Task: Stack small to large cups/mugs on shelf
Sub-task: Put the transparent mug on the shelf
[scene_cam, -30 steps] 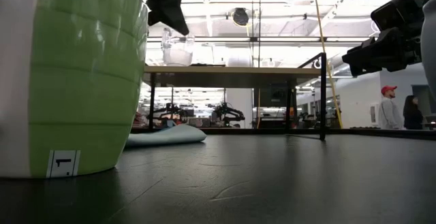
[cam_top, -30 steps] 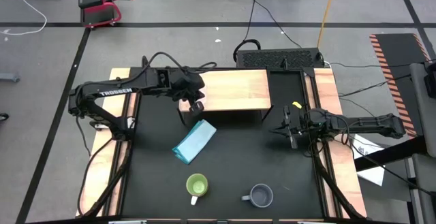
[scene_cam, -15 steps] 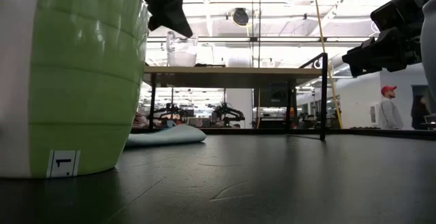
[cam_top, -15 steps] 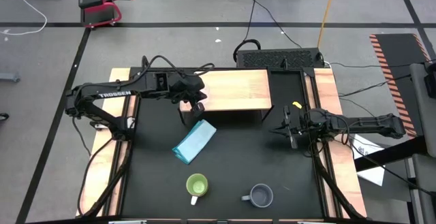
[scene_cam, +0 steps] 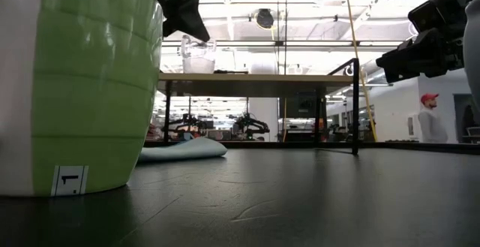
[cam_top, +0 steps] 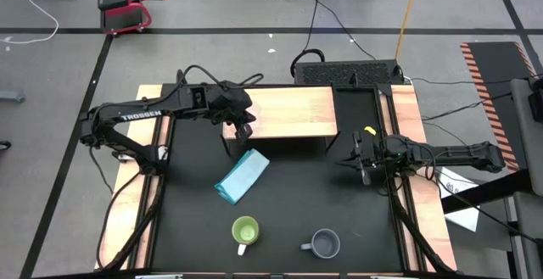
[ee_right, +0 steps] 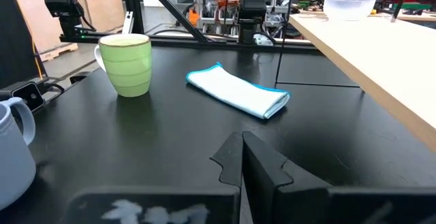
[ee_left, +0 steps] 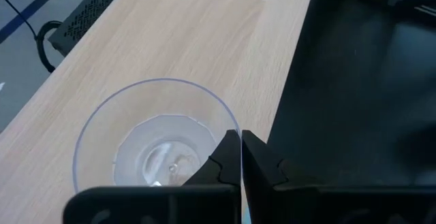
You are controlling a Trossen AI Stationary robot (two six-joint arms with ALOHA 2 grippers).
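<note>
Left hand (cam_top: 245, 129): fingers closed on the rim of the glass cup (ee_left: 155, 139) on the shelf (cam_top: 288, 112) (near its left end).
Right hand (cam_top: 363, 162): closed, empty, right of the shelf.

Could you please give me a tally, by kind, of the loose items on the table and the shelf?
Glass cups: 1, the clear glass cup on the shelf
Handled mugs: 2, the lime-green mug and the grey-blue mug on the black table
Folded cloths: 1, the light blue cloth
Total: 4
</note>
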